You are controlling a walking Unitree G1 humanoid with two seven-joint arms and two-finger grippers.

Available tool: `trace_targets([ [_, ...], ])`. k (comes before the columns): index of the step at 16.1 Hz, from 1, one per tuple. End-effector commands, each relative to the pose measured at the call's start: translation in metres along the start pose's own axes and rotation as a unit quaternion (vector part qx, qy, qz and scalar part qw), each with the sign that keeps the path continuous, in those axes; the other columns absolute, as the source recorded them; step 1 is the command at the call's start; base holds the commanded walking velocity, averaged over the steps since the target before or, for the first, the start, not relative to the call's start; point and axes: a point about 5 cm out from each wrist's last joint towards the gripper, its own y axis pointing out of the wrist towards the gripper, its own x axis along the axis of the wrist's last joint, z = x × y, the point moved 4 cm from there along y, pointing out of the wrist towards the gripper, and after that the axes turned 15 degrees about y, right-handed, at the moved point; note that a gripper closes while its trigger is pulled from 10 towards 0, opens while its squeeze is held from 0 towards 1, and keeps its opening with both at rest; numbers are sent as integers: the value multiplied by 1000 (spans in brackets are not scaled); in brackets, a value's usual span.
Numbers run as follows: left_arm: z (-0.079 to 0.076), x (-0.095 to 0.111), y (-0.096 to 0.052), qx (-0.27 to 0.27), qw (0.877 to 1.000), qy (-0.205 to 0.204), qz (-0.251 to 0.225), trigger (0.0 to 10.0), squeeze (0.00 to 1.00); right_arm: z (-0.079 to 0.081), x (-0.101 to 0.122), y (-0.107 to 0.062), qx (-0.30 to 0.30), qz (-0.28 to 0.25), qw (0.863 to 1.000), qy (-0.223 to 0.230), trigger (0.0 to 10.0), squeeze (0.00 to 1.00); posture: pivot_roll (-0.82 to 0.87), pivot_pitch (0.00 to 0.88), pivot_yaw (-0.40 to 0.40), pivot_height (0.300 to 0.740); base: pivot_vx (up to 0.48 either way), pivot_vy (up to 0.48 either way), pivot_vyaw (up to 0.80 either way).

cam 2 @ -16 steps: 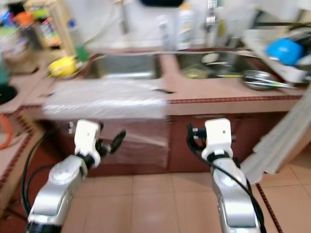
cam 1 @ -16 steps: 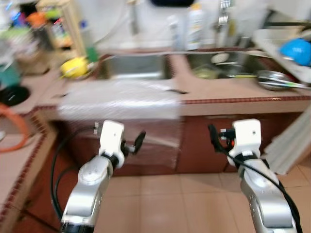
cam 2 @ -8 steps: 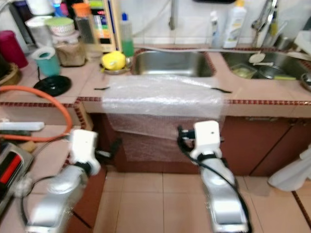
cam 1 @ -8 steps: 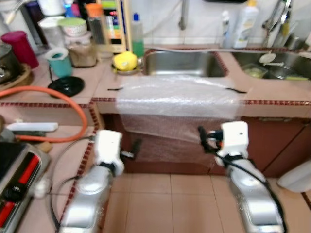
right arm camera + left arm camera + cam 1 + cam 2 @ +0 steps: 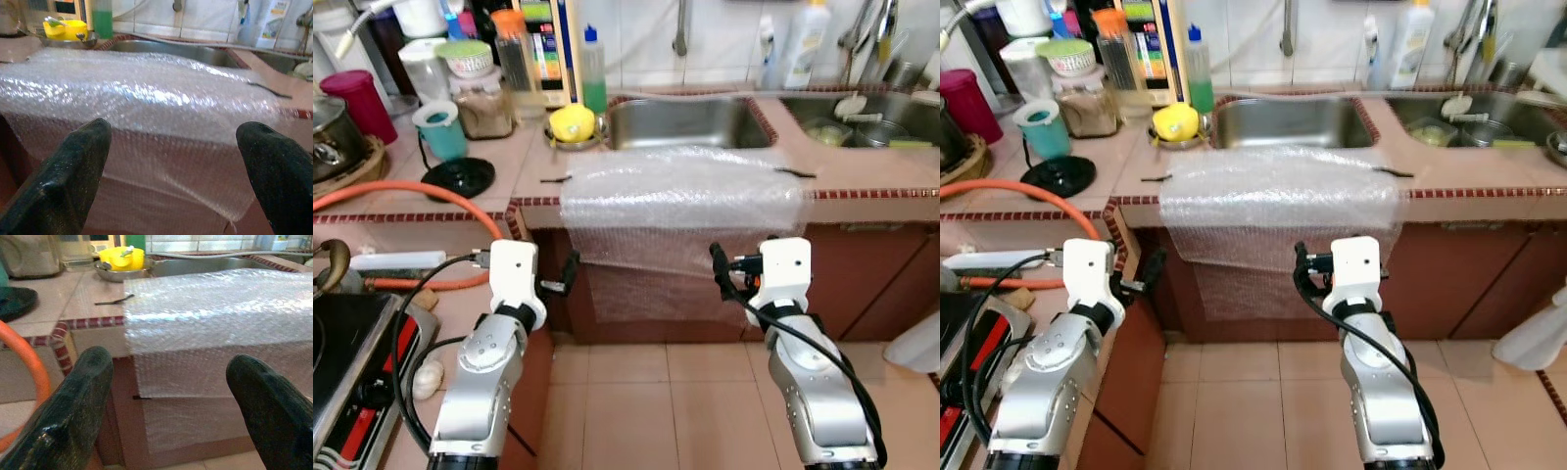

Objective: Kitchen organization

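Observation:
A sheet of bubble wrap point(image 5: 680, 201) lies on the pink tiled counter in front of the steel sink point(image 5: 680, 122) and hangs down over the cabinet front. My left gripper point(image 5: 570, 272) is open and held low before the sheet's left hanging edge, apart from it. My right gripper point(image 5: 717, 264) is open too, just short of the hanging part near its right side. In the left wrist view the fingers point(image 5: 73, 406) frame the sheet's left corner point(image 5: 195, 323). The right wrist view has the fingers point(image 5: 73, 166) spread wide before the draped sheet point(image 5: 161, 103).
A yellow item in a metal dish point(image 5: 572, 122), a teal cup point(image 5: 440, 132), a black lid point(image 5: 460, 176) and jars crowd the counter's left. An orange hose point(image 5: 411, 201) loops over the corner. A stove point(image 5: 342, 362) is at my left; a second sink point(image 5: 852, 122) holds dishes.
The whole view swung left from the dish-filled sink to the bubble wrap and the left counter, then sharpened. Both arms stay raised with the grippers open.

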Motion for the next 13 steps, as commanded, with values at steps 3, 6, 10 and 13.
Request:
trace_targets([
  [3,-6,0,2,-9,1000,-6,2,10000,0,2,3,2,-2,-8,1000,5,10000,0,26,0,72,740,0,-480,0],
  [6,-3,0,4,2,1000,-4,4,10000,0,2,2,0,2,-8,1000,1,10000,0,23,0,67,740,0,-320,0],
  [10,1,1,4,14,1000,-20,3,10000,0,6,3,-2,10,-8,1000,3,10000,0,26,0,68,740,0,0,0],
  [13,4,13,5,19,999,-29,-23,10000,0,16,13,-3,26,-28,999,12,10000,0,25,0,75,740,0,0,0],
])
